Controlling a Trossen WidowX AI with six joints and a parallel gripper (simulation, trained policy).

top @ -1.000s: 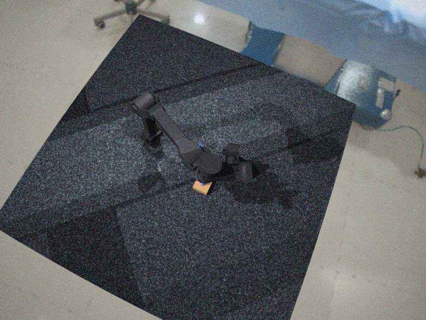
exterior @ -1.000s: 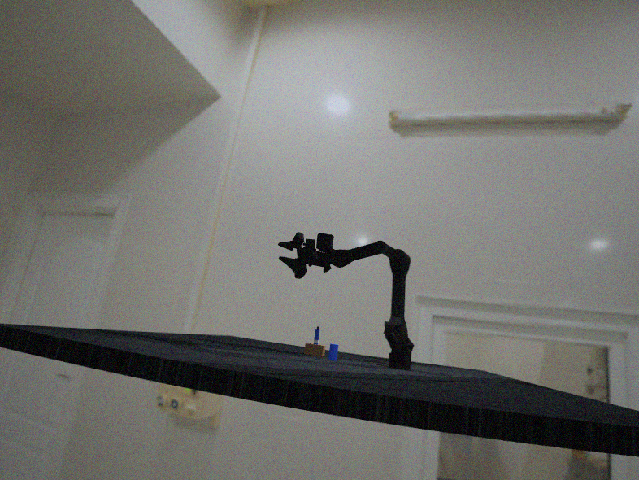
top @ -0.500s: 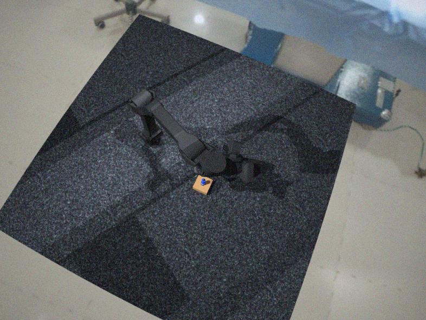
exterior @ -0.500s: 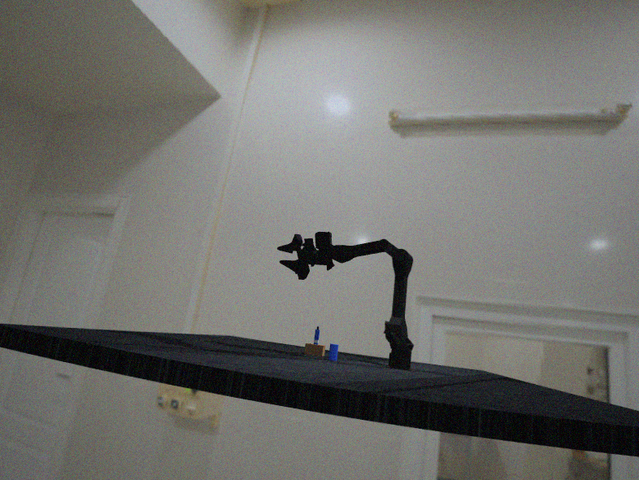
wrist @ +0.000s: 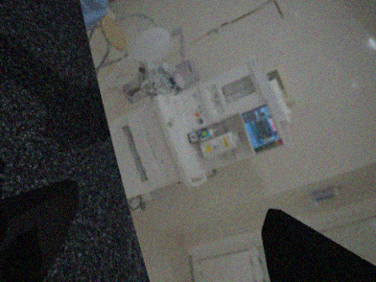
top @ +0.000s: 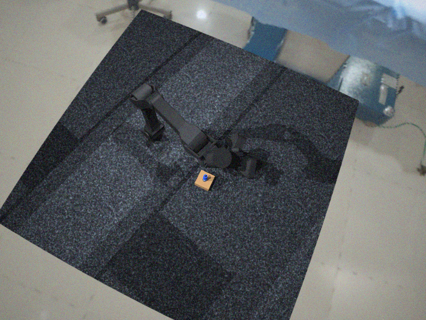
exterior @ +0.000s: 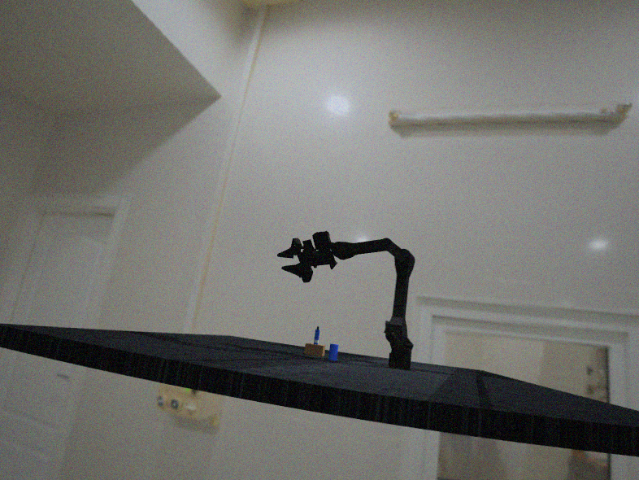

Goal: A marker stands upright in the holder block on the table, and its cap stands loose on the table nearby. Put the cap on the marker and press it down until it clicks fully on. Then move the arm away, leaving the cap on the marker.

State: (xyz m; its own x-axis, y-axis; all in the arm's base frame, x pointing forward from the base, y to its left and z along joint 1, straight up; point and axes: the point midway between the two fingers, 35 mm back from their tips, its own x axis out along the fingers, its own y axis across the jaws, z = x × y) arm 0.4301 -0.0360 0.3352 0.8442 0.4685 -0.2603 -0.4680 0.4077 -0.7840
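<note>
Exterior view: marker [top: 205, 177] [exterior: 316, 335] upright in the tan holder block [top: 204, 180] [exterior: 315, 350], dark tip up and uncapped. Blue cap [exterior: 333, 352] stands upright on the dark tabletop [top: 220, 220] [exterior: 289, 381] [wrist: 43, 96], near the block, on the side toward the arm's base. From the top the cap is out of sight, probably under the arm [top: 182, 127] [exterior: 402, 284]. Hand [top: 256, 164] [exterior: 280, 261] [wrist: 173, 208] well above the tabletop, pointing roughly level, fingers spread with nothing between them.
</note>
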